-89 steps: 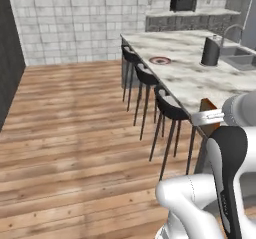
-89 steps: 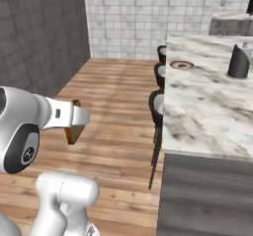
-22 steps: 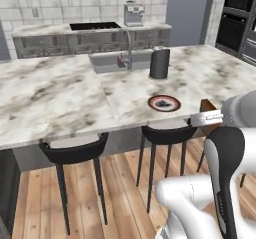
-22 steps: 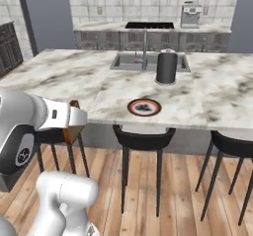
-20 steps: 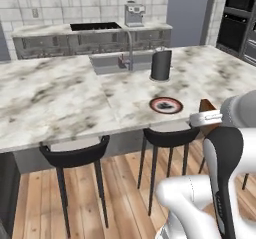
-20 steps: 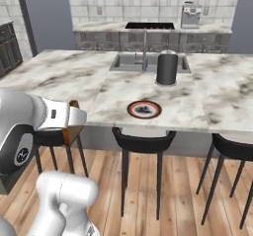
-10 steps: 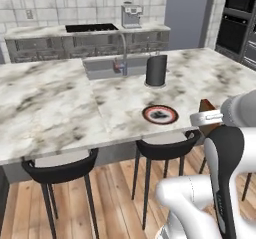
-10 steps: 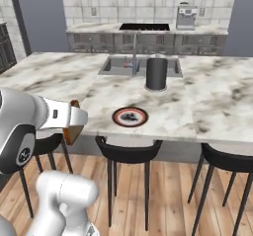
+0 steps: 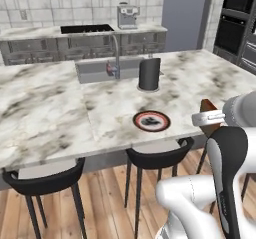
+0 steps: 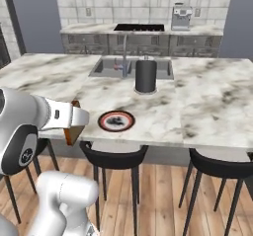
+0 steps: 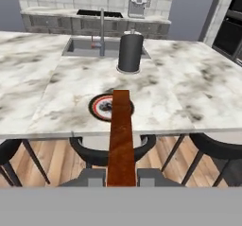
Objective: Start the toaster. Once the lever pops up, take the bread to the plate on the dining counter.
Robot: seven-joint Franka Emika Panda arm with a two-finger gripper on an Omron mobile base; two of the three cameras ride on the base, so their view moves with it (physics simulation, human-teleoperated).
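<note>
Facing the dining worktop (image 9: 45, 113) from my left base camera, I saw that my base had driven round until the marble island spread square before me, where a few seconds earlier I had looked along its stool side. The plate (image 9: 151, 121) sat near the front edge, above a black stool (image 9: 159, 155), and my end effector (image 9: 206, 117) hung just off that edge, clamped on the bread (image 9: 208, 107).

From the right base camera, the bread (image 10: 73, 131) sat pinched edge-on in my end effector (image 10: 74, 121), apart from the plate (image 10: 116, 121) and short of the worktop. A dark cylindrical canister (image 10: 146, 75) stood behind the plate, beside the sink (image 10: 106, 67).

Through the hand camera, the slice (image 11: 120, 135) ran straight up from between my closed fingers, its far end overlapping the plate (image 11: 99, 106). I judged the carry nearly done, with only the reach and release left. No brand or writing was legible anywhere.
</note>
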